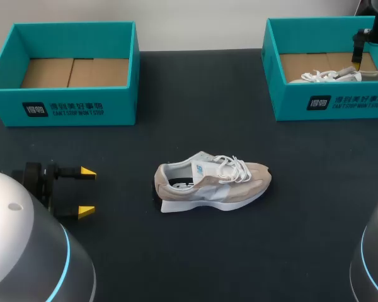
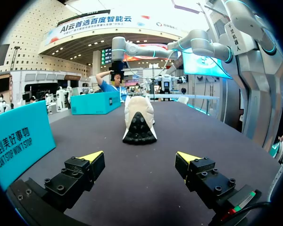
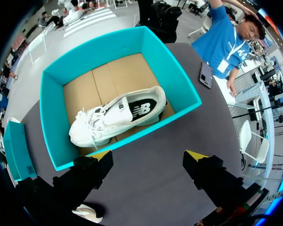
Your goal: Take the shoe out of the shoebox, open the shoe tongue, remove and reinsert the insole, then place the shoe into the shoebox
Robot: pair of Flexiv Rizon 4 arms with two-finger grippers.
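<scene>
Left wrist view showed the left gripper (image 2: 139, 160) with jaws spread wide and empty, aimed at the heel end of the beige shoe (image 2: 139, 115), which lay ahead of it on the table (image 2: 203, 136), not touching. The right gripper (image 3: 148, 157), likewise spread and holding nothing, hung well apart from that shoe, past its toe, over a teal shoebox (image 3: 52, 122) holding a white shoe (image 3: 117, 115). Either shoe looked light, soft in the upper and stiffer at the sole. The heel collar seemed the surest hold.

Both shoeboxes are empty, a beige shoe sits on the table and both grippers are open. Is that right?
No. Only the left shoebox is empty; the right shoebox holds a white shoe, as the right wrist view shows. The beige shoe sits on the table; left gripper and right gripper are open.
</scene>
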